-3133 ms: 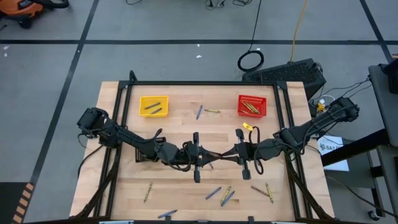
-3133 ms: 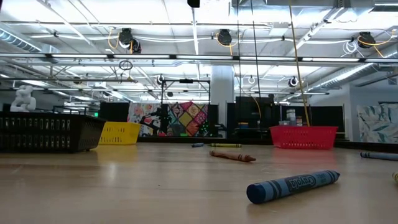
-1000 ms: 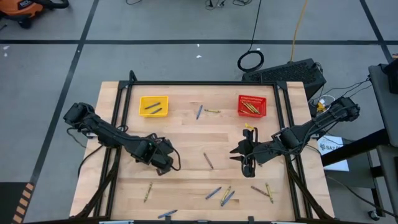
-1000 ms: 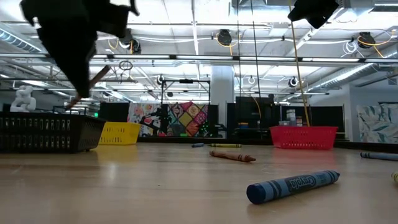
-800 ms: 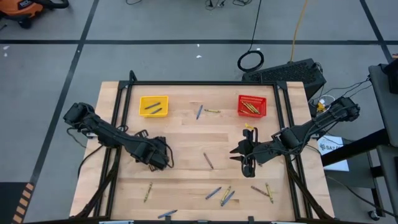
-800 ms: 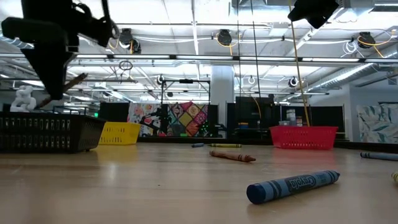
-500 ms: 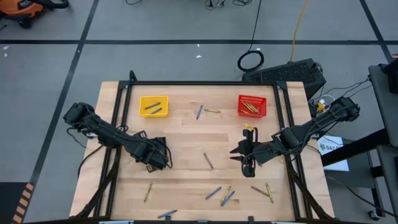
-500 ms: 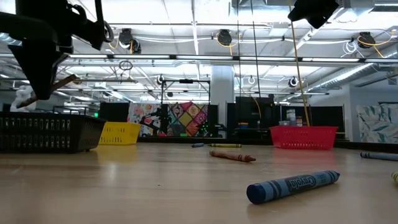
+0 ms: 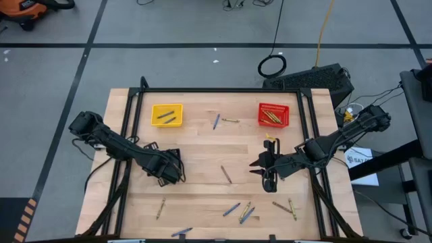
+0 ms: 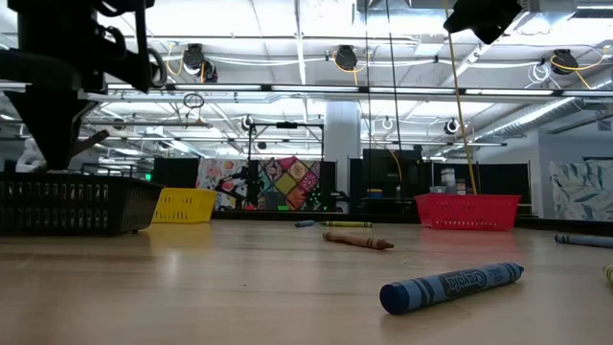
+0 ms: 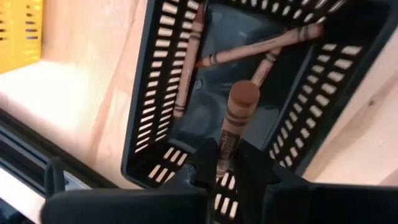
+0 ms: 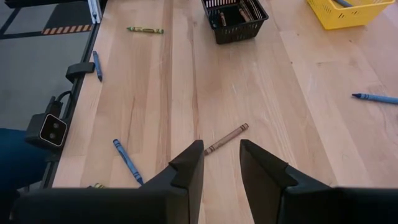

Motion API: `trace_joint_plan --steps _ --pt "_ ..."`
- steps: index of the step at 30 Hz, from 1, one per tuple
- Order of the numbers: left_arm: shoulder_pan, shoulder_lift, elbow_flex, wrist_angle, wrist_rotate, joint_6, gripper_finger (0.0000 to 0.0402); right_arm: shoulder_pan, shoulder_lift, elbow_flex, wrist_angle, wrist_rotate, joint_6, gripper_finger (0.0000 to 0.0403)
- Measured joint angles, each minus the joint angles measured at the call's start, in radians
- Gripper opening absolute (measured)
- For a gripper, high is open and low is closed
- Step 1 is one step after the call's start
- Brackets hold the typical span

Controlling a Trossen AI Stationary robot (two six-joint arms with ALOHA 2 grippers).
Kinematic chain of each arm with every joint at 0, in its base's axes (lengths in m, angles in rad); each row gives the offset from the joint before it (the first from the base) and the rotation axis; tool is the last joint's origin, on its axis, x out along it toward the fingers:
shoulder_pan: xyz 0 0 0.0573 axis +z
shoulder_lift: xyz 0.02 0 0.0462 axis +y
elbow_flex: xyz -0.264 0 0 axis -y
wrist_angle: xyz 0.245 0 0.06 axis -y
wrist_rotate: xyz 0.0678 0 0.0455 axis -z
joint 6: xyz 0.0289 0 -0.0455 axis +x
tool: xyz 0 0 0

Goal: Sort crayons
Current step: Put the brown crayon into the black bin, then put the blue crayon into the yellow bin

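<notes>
The left gripper [image 11: 225,163] pinches a brown crayon [image 11: 234,124] at a slant over the black mesh basket [image 11: 155,112], where three browns seemingly already lie, presumably for dropping; the right gripper [image 12: 221,163] waits parted above another brown crayon [image 12: 226,138] mid-table.

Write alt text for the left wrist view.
The left gripper holds a brown crayon at a slant directly above a black mesh basket that already holds three brown crayons. Part of a yellow basket shows on the wooden table.
</notes>
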Motion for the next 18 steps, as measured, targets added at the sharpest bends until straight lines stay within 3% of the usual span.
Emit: trace_joint_plan --steps 11,18 --pt "0.0 0.0 -0.01 0.009 0.0 0.0 0.0068 0.0 0.0 0.0 0.003 0.0 -0.014 0.0091" --pt "0.0 0.0 -0.01 0.011 -0.02 -0.027 0.0069 -0.044 0.0 0.0 0.115 0.005 -0.21 0.0091"
